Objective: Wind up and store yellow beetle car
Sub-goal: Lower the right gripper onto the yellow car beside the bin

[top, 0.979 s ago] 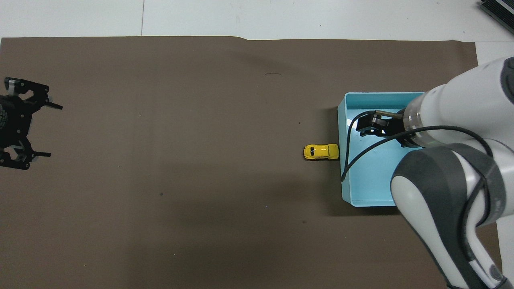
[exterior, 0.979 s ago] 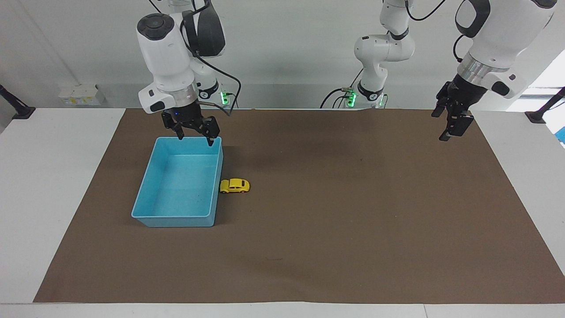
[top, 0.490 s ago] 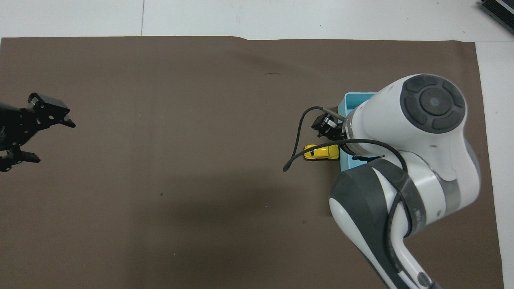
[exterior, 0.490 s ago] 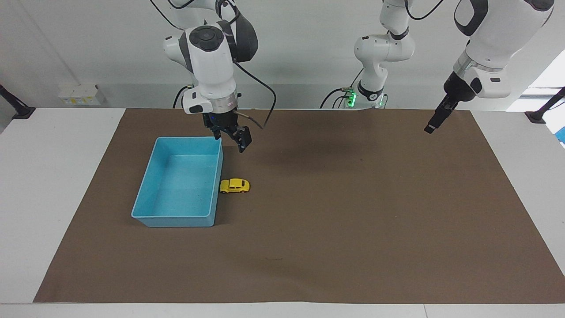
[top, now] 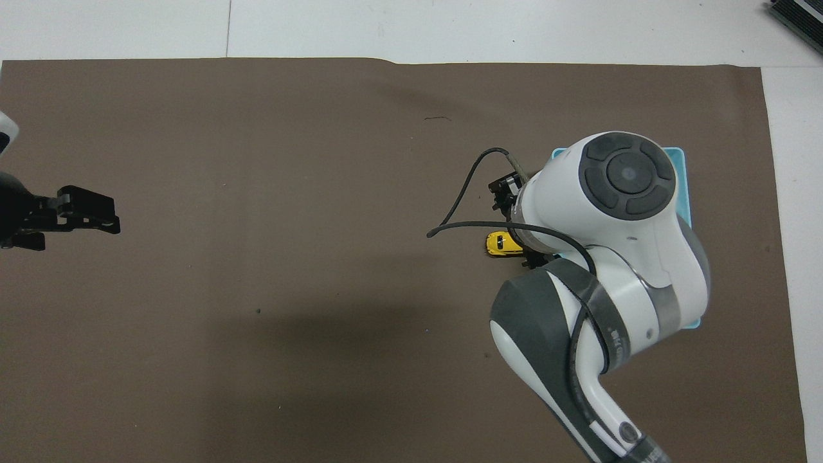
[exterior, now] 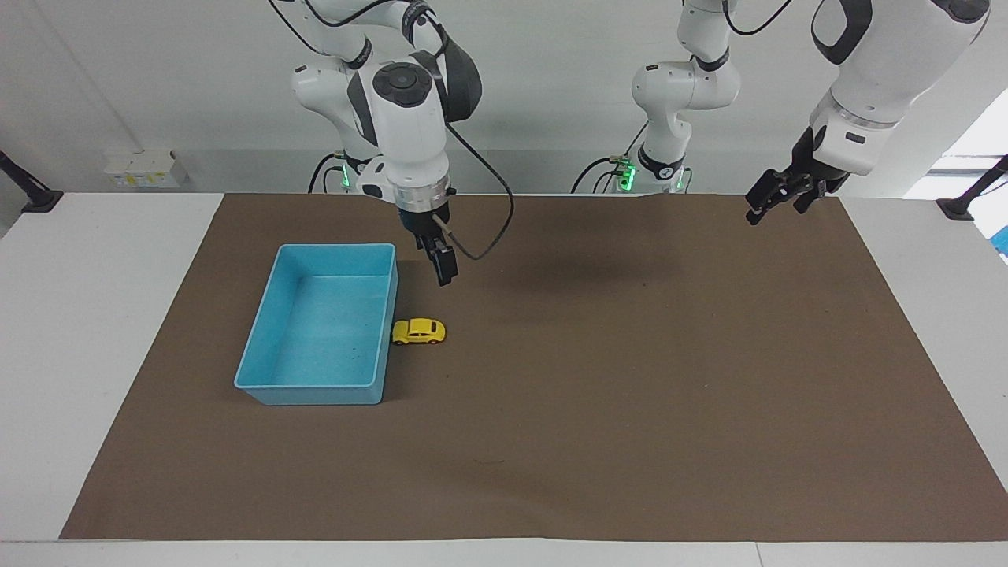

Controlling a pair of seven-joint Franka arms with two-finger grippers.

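Note:
The yellow beetle car [exterior: 419, 331] stands on the brown mat, against the long wall of the blue bin [exterior: 315, 393] on the side toward the left arm's end. In the overhead view the right arm covers part of the car [top: 496, 244] and most of the bin [top: 684, 186]. My right gripper [exterior: 445, 273] hangs in the air over the mat beside the middle of the bin's long wall, above the car and clear of it. My left gripper [exterior: 780, 206] is open and empty, raised over the mat's edge at the left arm's end; it also shows in the overhead view [top: 106, 217].
The brown mat [exterior: 630, 394] covers most of the white table [exterior: 94, 315]. A black cable [exterior: 488, 236] loops from the right wrist beside the gripper. The bin's floor is bare.
My right gripper has swung from over the inside of the bin to over the mat beside the bin, above the car, turning its wrist. My left gripper has turned and shifted a little. The car has not moved.

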